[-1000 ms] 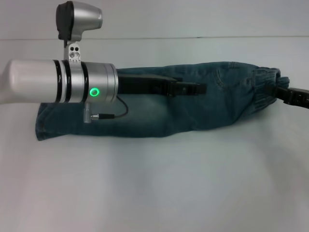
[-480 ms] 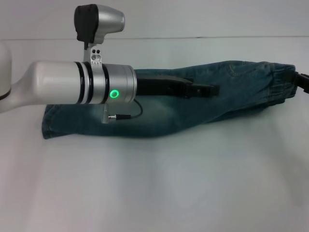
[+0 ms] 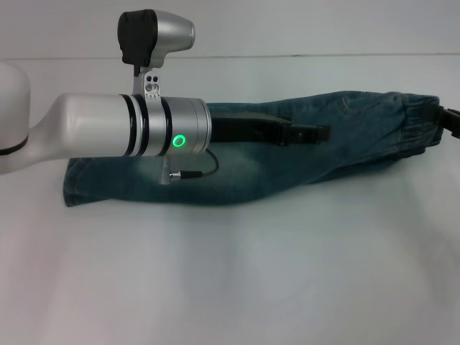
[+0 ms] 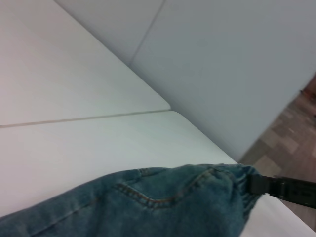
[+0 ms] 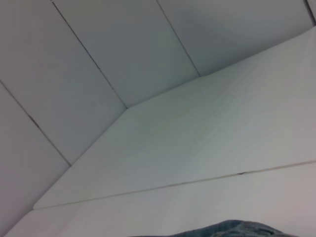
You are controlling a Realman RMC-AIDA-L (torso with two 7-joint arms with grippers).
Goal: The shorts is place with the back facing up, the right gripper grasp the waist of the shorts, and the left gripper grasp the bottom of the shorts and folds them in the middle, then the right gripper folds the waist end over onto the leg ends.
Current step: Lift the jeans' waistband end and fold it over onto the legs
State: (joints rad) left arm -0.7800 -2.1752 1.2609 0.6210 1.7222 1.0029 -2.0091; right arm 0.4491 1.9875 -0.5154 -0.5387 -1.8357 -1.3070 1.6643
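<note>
lying lengthwise across the white table (image 3: 230,287), the shorts (image 3: 237,180), already doubled along the middle into one long strip: the waist of the shorts (image 3: 413,129) toward the robot's right, the leg ends (image 3: 72,183) toward its left. hovering over the mid-length of the strip, the left gripper (image 3: 309,134), black and slim beyond a silver wrist (image 3: 180,133) with a green ring; spread or pressed together, cannot tell. meeting the waist at the far edge of the head view, the right gripper (image 3: 451,121), all black; clamped on the band or merely beside it, cannot tell either. main risk from here: a shallow bite on the puckered band, then only the top layer lifted and the lengthwise fold peeling open on the way over. second risk: dragging the whole strip across the smooth table rather than turning it, for want of friction under stiff, heavy denim. third: the left arm low over the middle, right in the likely path of the waist end, so snagging or bunching against it. cloth faded blue, thick, paler at the thigh, darker at the seams; waistband gathered and ruffled; hems flat and straight; curved pocket stitching (image 4: 148,197) plain in the left wrist view; table matte white, hard, featureless
</note>
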